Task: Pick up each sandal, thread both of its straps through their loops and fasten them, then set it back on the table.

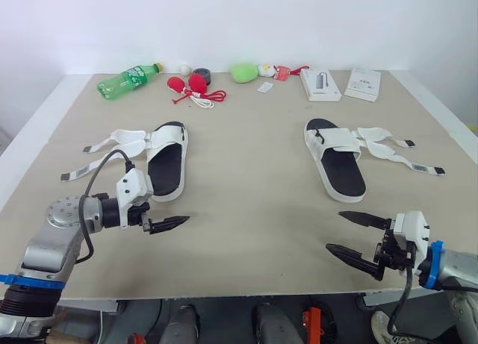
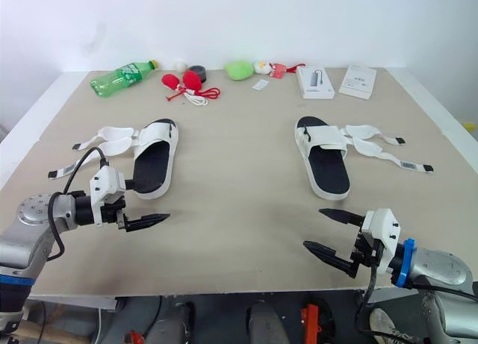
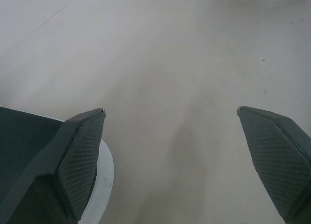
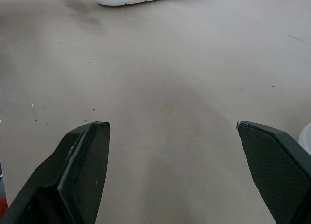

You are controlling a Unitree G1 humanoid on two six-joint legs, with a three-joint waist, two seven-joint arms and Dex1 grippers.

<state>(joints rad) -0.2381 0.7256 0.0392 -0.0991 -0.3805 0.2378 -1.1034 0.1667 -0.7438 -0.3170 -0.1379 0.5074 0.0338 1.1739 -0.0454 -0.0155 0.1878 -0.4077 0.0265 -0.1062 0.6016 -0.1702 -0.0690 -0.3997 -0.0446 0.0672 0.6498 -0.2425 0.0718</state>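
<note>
- On the beige table, two white sandals with black footbeds lie flat, well apart.
- Left sandal: both straps are unfastened and splayed flat toward the robot's left.
- Right sandal: both straps are loose and splayed toward the robot's right.
- Left gripper: low over the table, just beside the near end of the left sandal. Its fingers are spread wide and grasp nothing.
- Right gripper: near the front table edge, in front of the right sandal and apart from it. Its fingers are released and empty.
- Far edge: a green bottle lies on its side, and two white boxes sit side by side.
</note>
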